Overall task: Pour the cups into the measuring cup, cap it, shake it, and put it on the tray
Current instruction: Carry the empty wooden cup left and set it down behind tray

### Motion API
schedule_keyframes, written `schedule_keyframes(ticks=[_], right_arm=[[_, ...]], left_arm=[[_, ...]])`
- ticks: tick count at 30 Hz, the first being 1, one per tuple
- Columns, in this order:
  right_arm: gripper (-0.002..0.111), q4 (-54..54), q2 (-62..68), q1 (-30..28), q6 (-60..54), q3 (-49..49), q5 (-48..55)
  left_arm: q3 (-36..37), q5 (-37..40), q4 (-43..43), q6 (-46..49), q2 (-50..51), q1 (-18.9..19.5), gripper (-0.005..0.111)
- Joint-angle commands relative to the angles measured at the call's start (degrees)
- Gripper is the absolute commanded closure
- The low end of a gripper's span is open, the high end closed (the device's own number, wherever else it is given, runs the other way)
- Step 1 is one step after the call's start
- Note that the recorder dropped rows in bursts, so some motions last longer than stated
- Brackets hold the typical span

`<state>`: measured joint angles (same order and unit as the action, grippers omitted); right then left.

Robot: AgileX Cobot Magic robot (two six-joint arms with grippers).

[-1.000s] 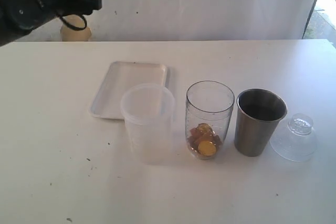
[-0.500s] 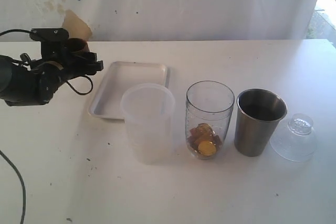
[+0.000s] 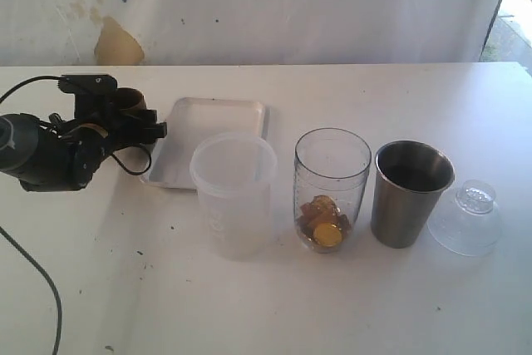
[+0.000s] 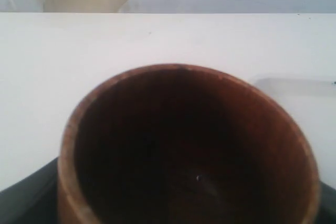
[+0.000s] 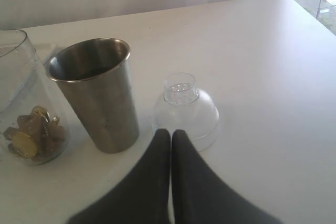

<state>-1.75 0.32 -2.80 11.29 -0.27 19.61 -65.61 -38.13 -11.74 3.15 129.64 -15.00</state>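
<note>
White table (image 3: pixel 349 313): left gripper (image 3: pixel 124 116) clasps the wooden cup (image 4: pixel 184 145).

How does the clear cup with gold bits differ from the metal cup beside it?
The clear measuring cup is see-through, showing brown and gold pieces; the steel tumbler is opaque. The measuring cup has a rounded bottom; the steel tumbler tapers straight. Both stand upright, uncapped.

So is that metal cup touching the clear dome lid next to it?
Apart. The right wrist view shows a strip of bare table between the steel tumbler and the clear dome lid.
</note>
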Motion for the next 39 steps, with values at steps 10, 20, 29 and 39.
schedule_keyframes(ticks=[10, 20, 29, 39], right_arm=[[0.108, -0.4, -0.3, 0.1, 0.0, 0.3, -0.4], [0.108, -0.4, -0.3, 0.1, 0.0, 0.3, -0.4], [0.108, -0.4, -0.3, 0.1, 0.0, 0.3, -0.4], [0.108, -0.4, -0.3, 0.1, 0.0, 0.3, -0.4]], left_arm=[[-0.1, -1.7, 0.1, -0.3, -0.2, 0.0, 0.047], [-0.1, -0.2, 0.1, 3.1, -0.4, 0.0, 0.004], [-0.1, 1.0, 0.1, 3.5, -4.8, 0.0, 0.004], [-0.1, 7.0, -0.6, 8.2, -15.4, 0.0, 0.004]])
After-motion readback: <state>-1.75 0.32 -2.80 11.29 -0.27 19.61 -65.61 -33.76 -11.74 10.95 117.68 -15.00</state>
